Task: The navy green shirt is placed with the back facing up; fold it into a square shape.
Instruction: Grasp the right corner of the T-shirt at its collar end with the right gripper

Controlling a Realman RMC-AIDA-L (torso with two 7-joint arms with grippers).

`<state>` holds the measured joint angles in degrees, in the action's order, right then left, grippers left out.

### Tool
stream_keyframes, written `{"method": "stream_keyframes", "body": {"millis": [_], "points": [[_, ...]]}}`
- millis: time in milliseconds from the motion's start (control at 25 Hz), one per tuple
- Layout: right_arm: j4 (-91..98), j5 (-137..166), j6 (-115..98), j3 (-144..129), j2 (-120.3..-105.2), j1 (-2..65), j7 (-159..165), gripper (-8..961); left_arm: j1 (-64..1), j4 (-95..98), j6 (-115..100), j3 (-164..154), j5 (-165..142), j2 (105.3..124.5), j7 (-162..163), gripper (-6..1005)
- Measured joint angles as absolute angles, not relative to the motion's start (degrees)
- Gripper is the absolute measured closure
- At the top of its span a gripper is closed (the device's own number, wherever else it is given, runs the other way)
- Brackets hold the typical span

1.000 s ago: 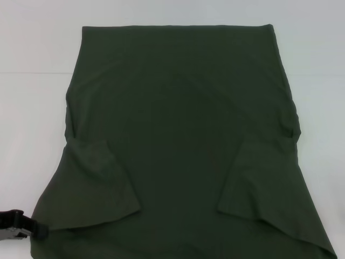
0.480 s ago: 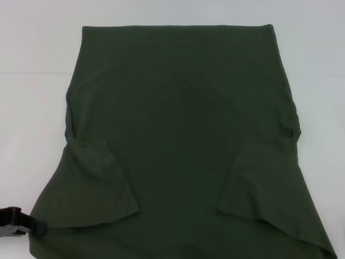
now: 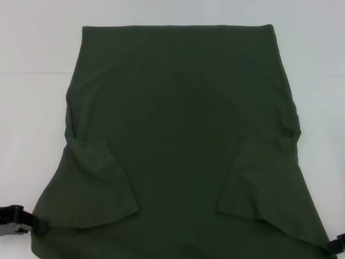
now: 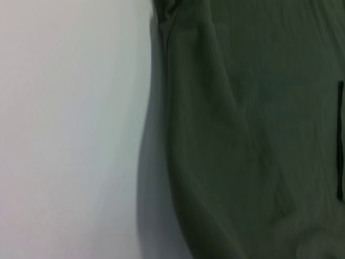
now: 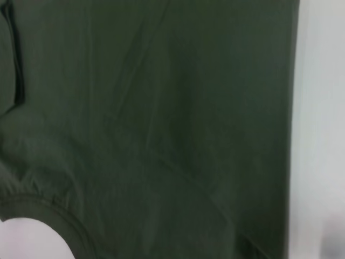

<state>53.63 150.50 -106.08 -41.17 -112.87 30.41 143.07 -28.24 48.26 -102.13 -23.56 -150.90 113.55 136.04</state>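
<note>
The shirt point(image 3: 180, 140) lies flat on the white bench point(image 3: 32, 108), both sleeves folded inward. My left pincer point(image 3: 21, 222) touches its near-left corner, my right pincer point(image 3: 339, 244) its near-right corner; whether either is apart or together, I cannot tell.

One navy green shirt point(image 3: 183, 135), spread flat, plain side up. Two short sleeves, both folded in over the body: one on the left point(image 3: 94, 183), one on the right point(image 3: 264, 183). One white tabletop point(image 3: 32, 108) beneath. Two black end effectors, each only partly in view at the near corners: left end effector point(image 3: 19, 220) touching the shirt's near left corner, right end effector point(image 3: 339, 244) at the near right corner. One rounded neckline edge point(image 5: 64, 218) seen from the right wrist camera. No second garment among the counted things: one cloth item in total.
</note>
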Motion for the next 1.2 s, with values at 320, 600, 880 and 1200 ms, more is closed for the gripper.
{"method": "stream_keyframes", "body": {"millis": [320,600,880,1200], "points": [[50.98,151.43,-102.78,-42.52,-113.61,31.68,142.15,102,-28.30,48.16,-102.04,-23.55,-150.91,113.67,136.00,966],[50.21,151.53,-101.73,-43.61,-114.16,32.25,142.10,102,-28.19,48.16,-102.03,-23.55,-150.91,113.82,135.85,966],[49.92,151.55,-101.59,-44.49,-114.35,32.43,141.96,102,-28.07,48.16,-102.08,-23.55,-150.91,113.82,135.80,966],[49.92,151.82,-101.05,-44.92,-114.38,32.46,141.94,101,-28.03,48.16,-102.10,-23.55,-150.91,113.81,135.73,966]]}}
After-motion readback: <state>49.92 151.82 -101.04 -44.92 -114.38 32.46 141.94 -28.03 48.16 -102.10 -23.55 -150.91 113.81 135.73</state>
